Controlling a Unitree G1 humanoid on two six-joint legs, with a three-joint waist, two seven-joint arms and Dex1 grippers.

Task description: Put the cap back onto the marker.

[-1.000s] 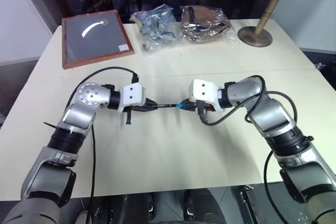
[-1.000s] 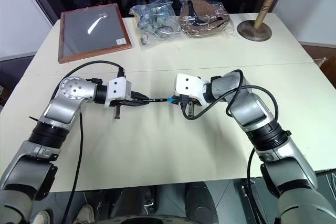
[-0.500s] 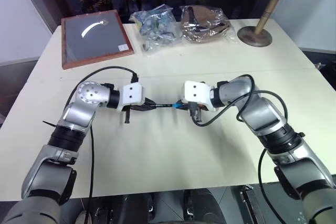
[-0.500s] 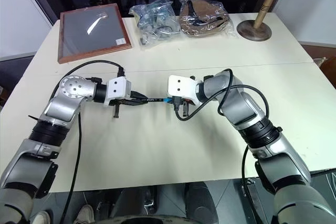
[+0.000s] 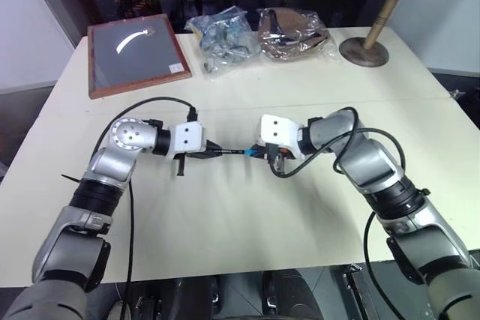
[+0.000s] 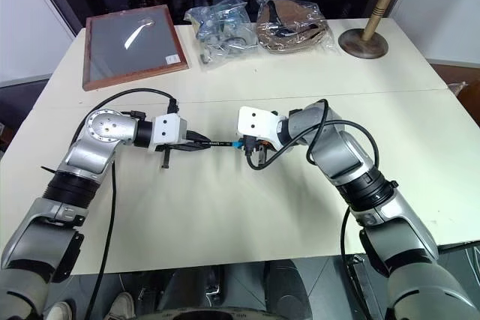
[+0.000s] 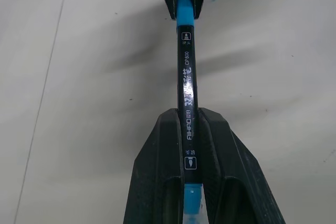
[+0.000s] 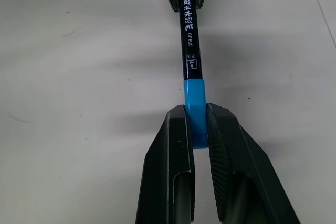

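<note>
Cream worktop point(image 5: 247, 222) stretches before us, with dark windows behind its far edge. Near the middle, our left end effector point(image 5: 212, 152) is clamped on the black marker point(image 5: 234, 152), which runs roughly level from left to right above the surface, between our two arms. Our right end effector point(image 5: 264, 153) is closed on the light-blue cap point(image 8: 195, 109), and in the right wrist view the cap sits against the marker's end, in line with the barrel; we cannot tell whether it is pushed fully home. In the left wrist view the barrel point(image 7: 187, 90) shows white lettering, and a second light-blue end shows low between our left fingers point(image 7: 163, 171). At the far left lies a wood-framed board point(image 5: 137, 53) with a dark face. Far centre sit two clear plastic bags point(image 5: 225, 39), one with bluish contents, the other point(image 5: 294, 31) with brown ones. At the far right stands a wooden stand point(image 5: 373, 43) with a round base and a round top.
</note>
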